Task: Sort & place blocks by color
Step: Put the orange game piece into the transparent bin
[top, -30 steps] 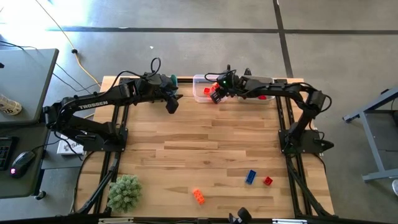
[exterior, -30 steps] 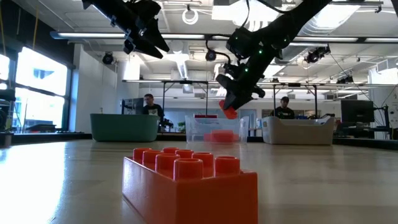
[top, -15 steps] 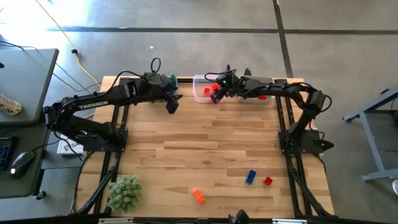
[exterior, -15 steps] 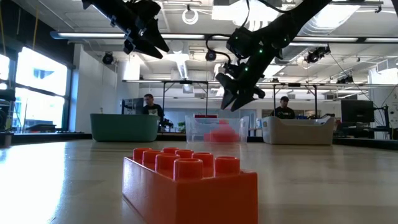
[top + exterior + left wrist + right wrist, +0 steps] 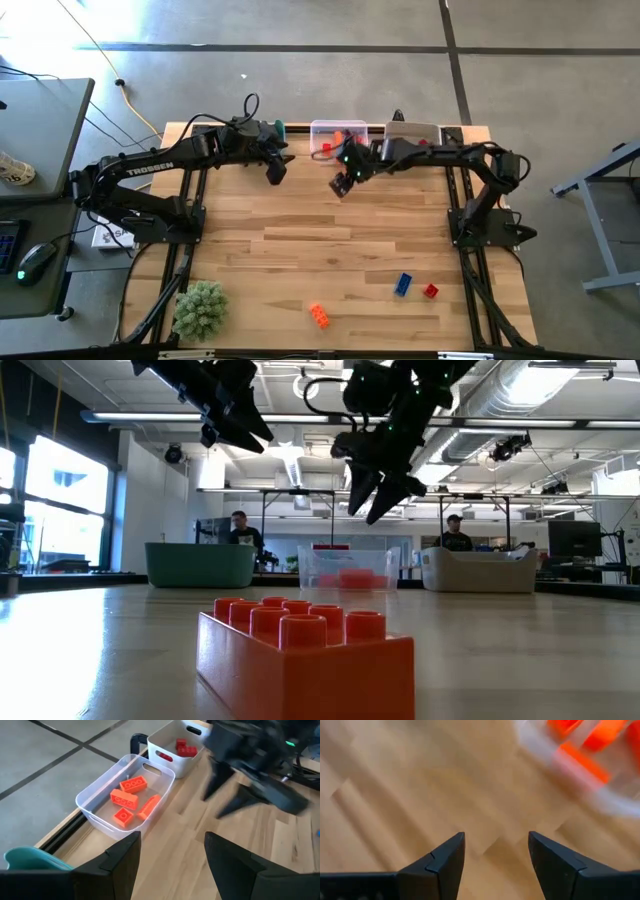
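My right gripper (image 5: 339, 187) is open and empty, raised above the table just on the near side of the clear bin (image 5: 335, 142); its fingers point down in the low view (image 5: 366, 508). Orange blocks (image 5: 131, 796) lie in that clear bin, and red blocks (image 5: 183, 747) in the white bin (image 5: 418, 135) beside it. My left gripper (image 5: 277, 167) hovers open and empty to the left of the clear bin. An orange block (image 5: 319, 316), a blue block (image 5: 403, 284) and a red block (image 5: 431, 291) lie flat near the table's near edge.
A teal bin (image 5: 200, 564) stands at the far edge, left of the clear bin. A fuzzy green plant clump (image 5: 200, 308) sits at the near left corner. Bare wood lies between the bins and the loose blocks. People sit at desks in the room behind (image 5: 240, 525).
My right gripper held an orange-red block over the clear bin, opened, and the block fell into the bin. The gripper then rose and drew back toward the table's near edge, tilting its fingers down.
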Controlling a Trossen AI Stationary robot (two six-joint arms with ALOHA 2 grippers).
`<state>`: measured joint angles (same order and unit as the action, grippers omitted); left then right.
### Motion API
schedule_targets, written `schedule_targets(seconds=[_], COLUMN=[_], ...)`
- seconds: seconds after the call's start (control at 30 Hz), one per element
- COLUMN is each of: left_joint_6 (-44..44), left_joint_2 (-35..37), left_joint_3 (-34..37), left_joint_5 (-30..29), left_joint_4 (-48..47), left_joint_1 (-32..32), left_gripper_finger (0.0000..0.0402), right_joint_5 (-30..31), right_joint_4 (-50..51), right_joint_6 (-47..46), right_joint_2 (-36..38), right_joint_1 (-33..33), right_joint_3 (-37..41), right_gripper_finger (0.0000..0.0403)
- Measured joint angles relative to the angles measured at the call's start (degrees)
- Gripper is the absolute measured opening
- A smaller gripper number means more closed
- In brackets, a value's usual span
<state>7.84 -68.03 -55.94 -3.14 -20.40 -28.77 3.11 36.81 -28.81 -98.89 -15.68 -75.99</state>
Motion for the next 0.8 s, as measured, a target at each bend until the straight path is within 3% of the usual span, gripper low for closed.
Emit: schedule_targets(seconds=[0.3,0.47,0.8], left_joint_6=[0.55,-0.16,-6.13], left_joint_2=[0.00,-0.02,-0.02], left_joint_3=[0.00,0.00,0.00], left_joint_5=[5.97,8.77,8.20], left_joint_4=[-2.46,-2.54,-1.21], left_joint_1=[3.11,9.45,24.40], left_gripper_finger=[0.0209,0.0209,0.0209], right_joint_5=[1.49,4.71,10.06], right_joint_4=[5.94,9.63,12.56], right_joint_6=[-8.78,-11.94,-18.96], right_joint_2=[0.00,0.00,0.00], right_joint_1=[8.58,10.91,10.86], right_joint_3=[-0.13,-0.13,-0.13], right_gripper_finger=[0.0206,0.0206,0.0206])
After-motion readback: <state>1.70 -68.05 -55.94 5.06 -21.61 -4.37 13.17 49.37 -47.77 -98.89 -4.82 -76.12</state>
